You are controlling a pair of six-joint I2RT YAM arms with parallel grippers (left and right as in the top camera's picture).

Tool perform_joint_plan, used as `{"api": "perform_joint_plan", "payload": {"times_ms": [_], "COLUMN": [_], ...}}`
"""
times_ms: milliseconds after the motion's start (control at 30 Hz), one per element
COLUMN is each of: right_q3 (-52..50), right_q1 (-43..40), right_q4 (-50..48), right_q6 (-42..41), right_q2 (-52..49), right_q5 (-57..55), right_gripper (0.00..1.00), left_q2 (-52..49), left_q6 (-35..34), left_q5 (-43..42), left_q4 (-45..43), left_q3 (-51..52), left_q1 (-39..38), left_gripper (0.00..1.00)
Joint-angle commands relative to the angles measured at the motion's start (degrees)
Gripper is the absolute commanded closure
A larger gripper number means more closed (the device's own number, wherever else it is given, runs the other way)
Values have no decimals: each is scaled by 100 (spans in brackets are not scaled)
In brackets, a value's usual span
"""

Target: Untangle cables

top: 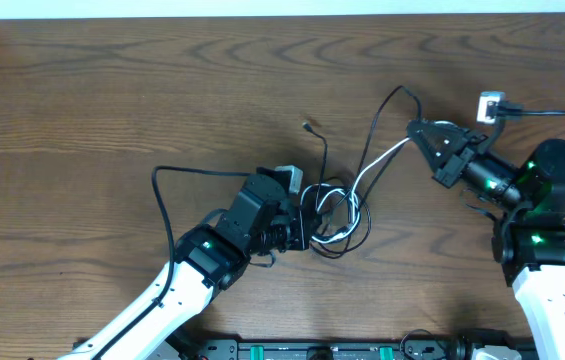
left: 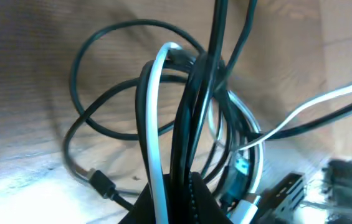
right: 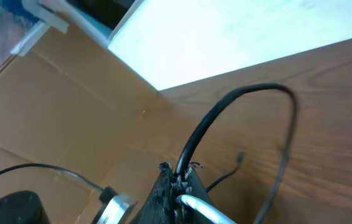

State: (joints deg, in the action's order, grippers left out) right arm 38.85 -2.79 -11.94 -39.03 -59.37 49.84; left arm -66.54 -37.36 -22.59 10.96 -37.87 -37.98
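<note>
The cables (top: 334, 214) hang knotted above the wooden table, several black cords looped with one white. My left gripper (top: 306, 220) is shut on the knot's left side. In the left wrist view it (left: 177, 182) pinches the white cable (left: 152, 112) and black strands together. The white cable (top: 377, 163) runs up-right to my right gripper (top: 413, 128), which is shut on it and on a black cable (top: 394, 95) that arcs upward. The right wrist view shows this gripper (right: 179, 172) clamped on the black cable (right: 250, 93) and the white cable (right: 200, 206). A loose black plug end (top: 307, 126) lies above the knot.
A thin black cord (top: 162, 190) loops left of the left arm. The right wrist camera (top: 490, 103) with a black lead sits behind the right gripper. USB plugs (left: 286, 190) lie beside the knot. A cardboard wall (right: 51, 112) borders the table's left side.
</note>
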Motion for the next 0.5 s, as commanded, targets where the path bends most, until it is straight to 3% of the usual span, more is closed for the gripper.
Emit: {"api": "perform_joint_plan", "payload": {"times_ms": [0, 267, 300, 400, 467], "right_q3": [122, 122, 122, 122, 120], "right_q1": [-236, -638, -654, -651, -651], "right_q4": [-42, 310, 380, 542, 581], "right_q6": [-11, -7, -7, 221, 382], "right_q2": [76, 74, 74, 74, 74], "right_q5": [74, 140, 142, 365, 544], "right_gripper": [99, 96, 85, 39, 23], "left_q2": [-7, -7, -7, -7, -7], "left_q6": [785, 929, 929, 929, 929], "left_q5": [50, 275, 275, 275, 275], "left_q4": [208, 433, 428, 396, 350], "left_q3": [13, 13, 13, 13, 13], "left_q1": [-9, -9, -9, -9, -9], "left_gripper": [92, 92, 92, 92, 92]}}
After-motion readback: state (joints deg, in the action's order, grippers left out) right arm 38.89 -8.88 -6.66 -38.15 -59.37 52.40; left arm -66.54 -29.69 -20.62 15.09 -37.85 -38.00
